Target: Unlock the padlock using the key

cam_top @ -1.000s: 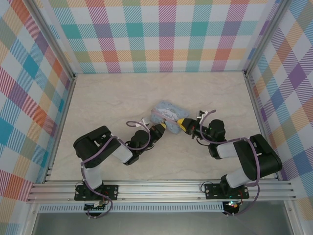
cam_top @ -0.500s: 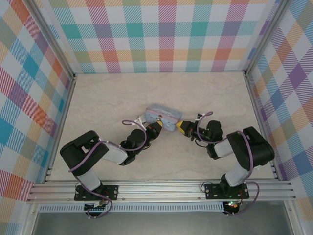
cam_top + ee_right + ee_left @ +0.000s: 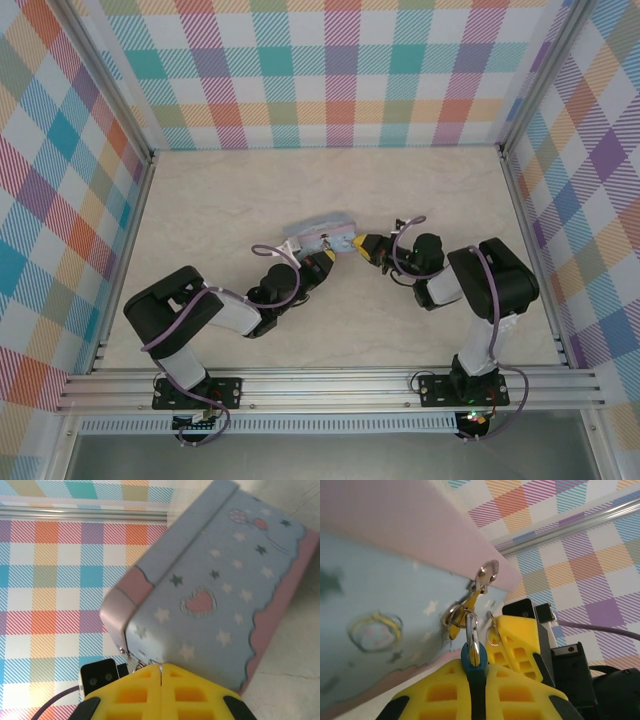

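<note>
Shifted leftward, the tin [image 3: 320, 238] now stands tipped on edge near the table's [image 3: 220, 200] middle. Beside it, the left gripper [image 3: 324, 260] clenches the padlock [image 3: 474, 658], hooked through the tin's latch. Opposite, the right gripper [image 3: 370, 246] is pressed tightly together; I cannot tell whether it holds anything.

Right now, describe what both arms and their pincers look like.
The left arm and right arm share bulky black joint housings, pale grey links and looping purple cables. The left pincer and right pincer have bright yellow plastic fingers moulded with rectangular recesses.
</note>
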`<state>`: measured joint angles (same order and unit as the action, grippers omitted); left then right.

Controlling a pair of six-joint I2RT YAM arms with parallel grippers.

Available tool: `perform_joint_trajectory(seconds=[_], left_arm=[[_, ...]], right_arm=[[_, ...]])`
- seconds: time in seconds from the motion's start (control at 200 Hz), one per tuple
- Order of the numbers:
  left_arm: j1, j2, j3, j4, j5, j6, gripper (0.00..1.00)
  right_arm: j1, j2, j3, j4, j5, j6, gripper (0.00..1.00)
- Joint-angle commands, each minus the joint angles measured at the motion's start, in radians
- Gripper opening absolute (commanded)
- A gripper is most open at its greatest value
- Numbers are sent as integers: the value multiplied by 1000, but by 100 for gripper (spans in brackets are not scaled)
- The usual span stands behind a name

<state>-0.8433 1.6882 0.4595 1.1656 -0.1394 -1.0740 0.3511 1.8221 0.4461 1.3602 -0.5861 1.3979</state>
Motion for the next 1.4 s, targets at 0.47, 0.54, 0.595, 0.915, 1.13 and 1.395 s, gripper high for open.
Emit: perform_joint_trajectory(seconds=[0.47, 0.54, 0.595, 0.915, 1.13, 1.395], left_arm=[[-5, 56, 15, 142, -135, -142, 0], [-5, 61, 16, 141, -136, -155, 0], [-6, 68, 19, 144, -135, -168, 0], [-7, 84, 30, 144, -149, -228, 0], [-9, 90, 41, 144, -145, -234, 0], [-10, 93, 43, 143, -142, -234, 0]], right_arm=[[34, -224, -154, -56, 50, -11, 4], [59, -251, -155, -84, 84, -11, 4], [85, -268, -145, -120, 112, -14, 4], [209, -320, -139, -232, 331, 16, 4], [254, -323, -118, -280, 409, 27, 4], [287, -314, -97, -307, 465, 33, 4]])
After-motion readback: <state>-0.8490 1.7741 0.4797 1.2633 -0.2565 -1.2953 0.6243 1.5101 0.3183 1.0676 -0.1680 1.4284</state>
